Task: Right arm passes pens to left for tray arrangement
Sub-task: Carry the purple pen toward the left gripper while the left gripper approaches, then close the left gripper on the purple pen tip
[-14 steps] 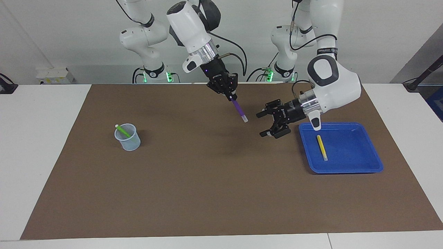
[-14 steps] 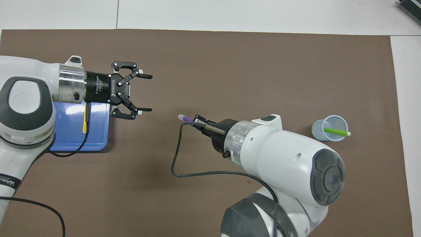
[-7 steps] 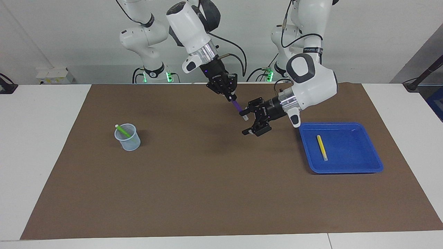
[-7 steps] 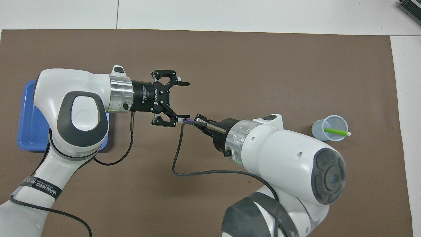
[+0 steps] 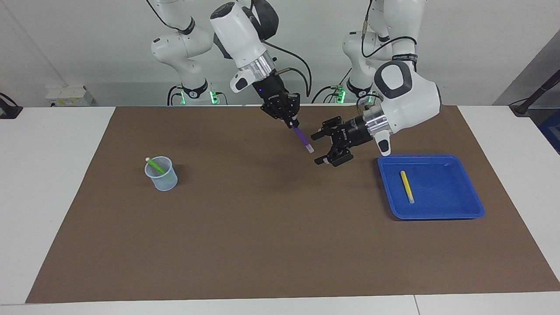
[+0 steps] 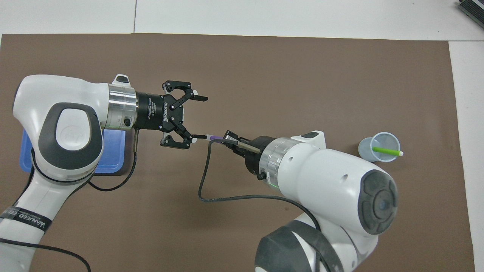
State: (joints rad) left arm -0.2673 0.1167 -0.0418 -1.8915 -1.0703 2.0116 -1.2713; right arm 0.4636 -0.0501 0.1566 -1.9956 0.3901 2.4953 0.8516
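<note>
Left end effector (image 5: 321,148) back trayward.

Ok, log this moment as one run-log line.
right gripper: shut on purple pen, over mat | left gripper: open, beside pen tip | yellow pen: in tray | green pen: in cup

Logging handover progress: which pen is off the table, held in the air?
The purple pen, gripped by the right end effector; yellow lies in the tray, green stands in the cup.

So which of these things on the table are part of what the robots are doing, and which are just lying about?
Part of the job:
- purple pen, held up by the right gripper
- left gripper, open beside the pen's tip
- yellow pen in the blue tray
- green pen standing in the cup

Just there:
- brown mat
- cables
</note>
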